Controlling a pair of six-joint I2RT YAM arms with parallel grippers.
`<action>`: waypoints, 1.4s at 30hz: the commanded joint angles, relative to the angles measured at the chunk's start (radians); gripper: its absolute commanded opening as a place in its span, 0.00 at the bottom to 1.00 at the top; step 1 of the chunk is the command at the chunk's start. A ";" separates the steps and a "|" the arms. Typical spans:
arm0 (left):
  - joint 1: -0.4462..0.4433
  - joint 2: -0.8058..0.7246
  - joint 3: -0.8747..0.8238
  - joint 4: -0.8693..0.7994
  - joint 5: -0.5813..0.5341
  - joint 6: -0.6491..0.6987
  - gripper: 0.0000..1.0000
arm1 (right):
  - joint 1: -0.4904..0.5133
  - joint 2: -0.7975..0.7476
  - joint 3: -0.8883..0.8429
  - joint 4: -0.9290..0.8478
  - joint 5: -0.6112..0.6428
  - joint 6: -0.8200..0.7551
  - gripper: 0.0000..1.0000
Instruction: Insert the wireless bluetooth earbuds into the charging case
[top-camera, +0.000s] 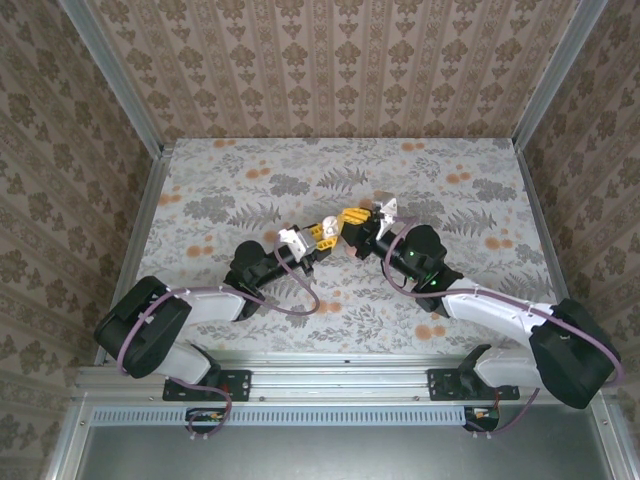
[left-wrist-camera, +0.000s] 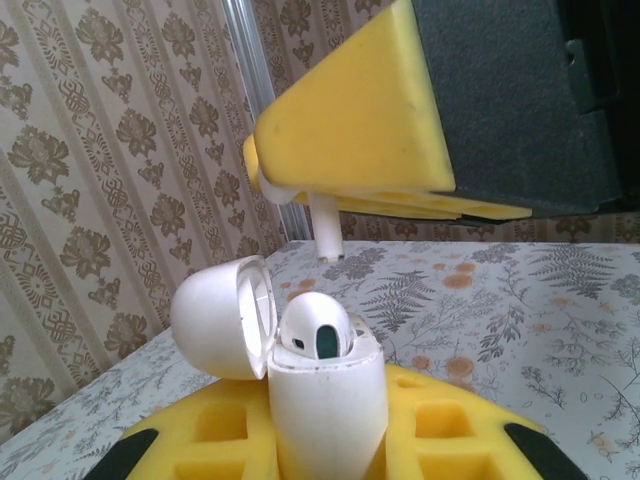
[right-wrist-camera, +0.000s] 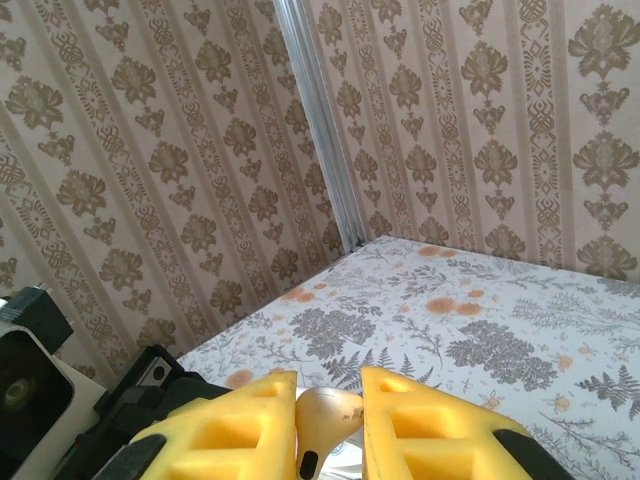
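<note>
Both grippers clamped on task items, midway between the left and right edges of the flower-printed table (top-camera: 250, 170).
My left gripper (top-camera: 327, 232) grips the small white plastic charging case (left-wrist-camera: 325, 400) upright, its hinged lid (left-wrist-camera: 222, 318) swung open, one white earbud (left-wrist-camera: 315, 325) seated inside. My right gripper (top-camera: 353, 216) pinches the second white earbud (left-wrist-camera: 325, 225) between its yellow fingers (right-wrist-camera: 430, 430), stem down, just above the open case.

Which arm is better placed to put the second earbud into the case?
Right. The right gripper pinches the loose earbud, stem down, above the open charging case that the left gripper holds; the first earbud already sits inside.
</note>
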 joint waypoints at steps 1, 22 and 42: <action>-0.010 -0.023 0.011 0.049 -0.005 -0.025 0.00 | 0.009 0.017 -0.008 0.047 0.019 0.019 0.19; -0.013 -0.023 0.020 0.049 -0.027 -0.019 0.00 | 0.022 0.049 -0.020 0.074 0.022 0.023 0.19; -0.012 -0.029 0.026 0.047 -0.035 -0.009 0.00 | 0.041 0.032 -0.027 0.046 0.044 0.037 0.27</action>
